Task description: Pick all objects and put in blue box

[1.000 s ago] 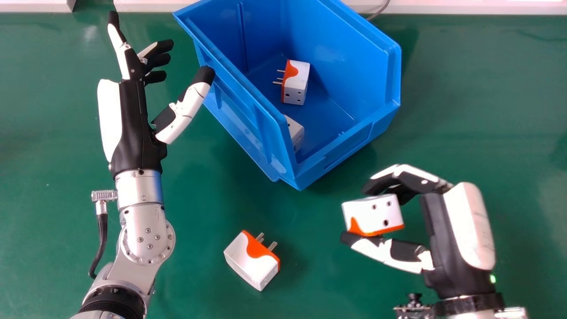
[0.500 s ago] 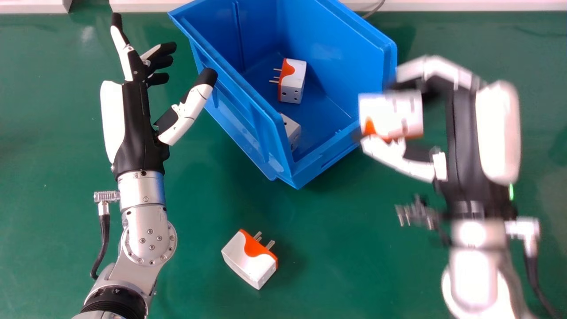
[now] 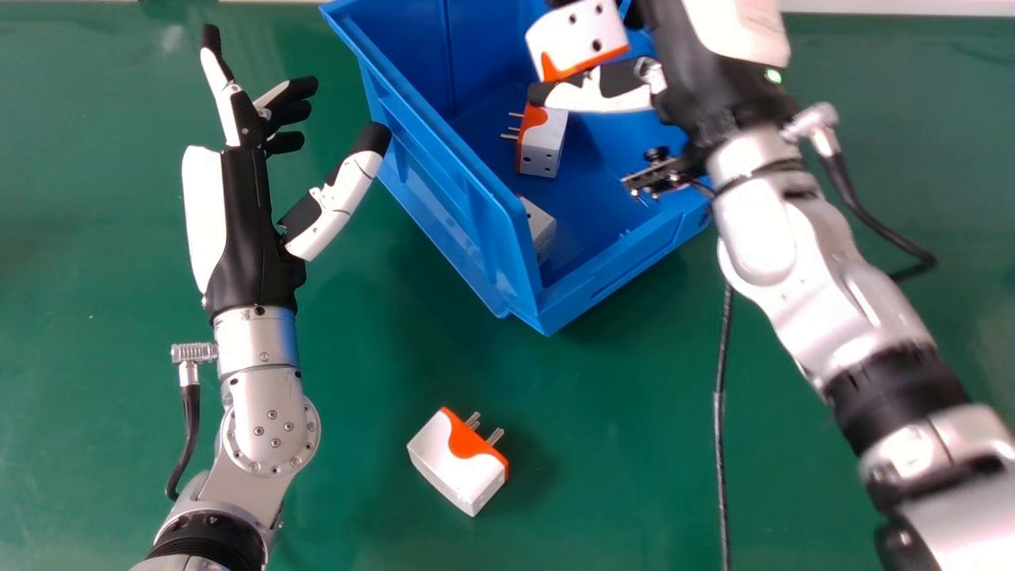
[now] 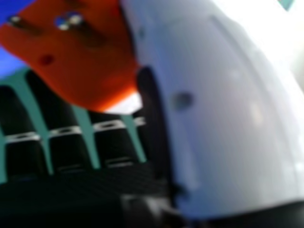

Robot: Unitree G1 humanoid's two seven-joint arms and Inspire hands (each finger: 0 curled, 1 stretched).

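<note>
Above the far part of the blue box [image 3: 476, 230], my right hand [image 3: 607, 87] is shut on a white and orange plug adapter [image 3: 575, 36]. In the right hand view, that adapter's orange pin face [image 4: 90, 61] lies against the thumb of my right hand [image 4: 228, 114]. Inside the box are another adapter [image 3: 543, 143], pins pointing left, and a white one [image 3: 541, 226] partly hidden by the near-left wall. One more adapter [image 3: 460, 468] lies on the green table. My left hand [image 3: 246, 206] is held open left of the box.
The green table [image 3: 357, 396] spreads around the box. My right forearm [image 3: 825, 285] crosses over the box's right side, and a black cable [image 3: 720, 396] hangs beside it. A pale ledge [image 3: 896, 6] runs along the table's far edge.
My right hand has moved away from me from the near right, carrying the held adapter up over the box. The left hand is nearly unchanged.
</note>
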